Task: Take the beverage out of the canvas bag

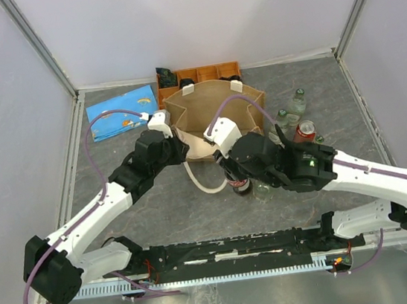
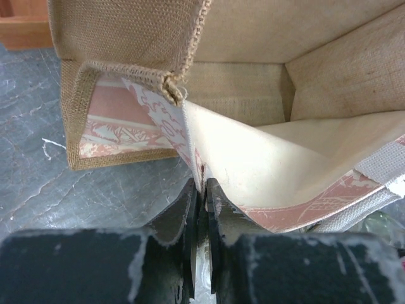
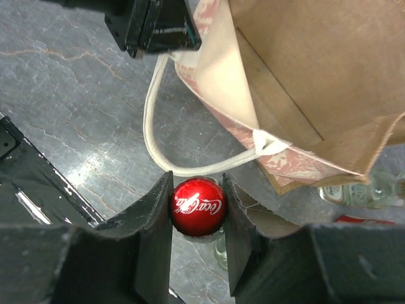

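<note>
The left gripper (image 2: 201, 190) has its jaws pinched together on the near rim of the canvas bag (image 1: 213, 109). The right gripper (image 3: 196, 183) is clamped on the red cap of a Coca-Cola bottle (image 1: 239, 186). The bottle hangs outside the bag above the table (image 1: 197, 216), just below it at frame centre. The tan bag gapes open and its cream handle (image 1: 196, 179) droops.

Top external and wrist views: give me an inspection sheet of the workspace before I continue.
Surface: grey marbled table, no spill seen.
Job's things: canvas bag open, near wall folded down; cola bottle outside, before it.
Clutter: orange tray behind bag; blue cloth left; clear bottles, red can right.
Grippers: left gripper shut on bag wall; right gripper shut on bottle cap.
Cables: purple cable on each arm.
Surroundings: white walls.
</note>
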`<move>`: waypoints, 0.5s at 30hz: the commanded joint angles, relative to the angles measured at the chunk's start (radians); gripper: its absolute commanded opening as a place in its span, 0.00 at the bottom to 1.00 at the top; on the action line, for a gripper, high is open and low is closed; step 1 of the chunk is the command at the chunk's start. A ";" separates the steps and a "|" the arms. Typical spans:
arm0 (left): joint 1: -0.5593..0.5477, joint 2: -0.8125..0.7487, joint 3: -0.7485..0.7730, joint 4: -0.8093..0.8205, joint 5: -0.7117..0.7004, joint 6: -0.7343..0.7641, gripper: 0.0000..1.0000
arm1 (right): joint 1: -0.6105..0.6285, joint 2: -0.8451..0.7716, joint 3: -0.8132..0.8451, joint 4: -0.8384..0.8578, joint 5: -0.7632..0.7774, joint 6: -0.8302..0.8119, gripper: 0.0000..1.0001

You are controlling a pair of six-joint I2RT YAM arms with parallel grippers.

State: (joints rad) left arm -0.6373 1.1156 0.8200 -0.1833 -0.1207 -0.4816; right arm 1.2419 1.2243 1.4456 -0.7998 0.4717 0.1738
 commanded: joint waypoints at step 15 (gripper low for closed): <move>0.005 -0.047 0.060 0.065 -0.095 -0.026 0.31 | -0.163 -0.159 -0.348 0.474 -0.080 0.213 0.00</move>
State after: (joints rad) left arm -0.6365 1.0985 0.8482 -0.1623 -0.1787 -0.4820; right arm 1.0904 1.1236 1.0664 -0.5373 0.4198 0.3363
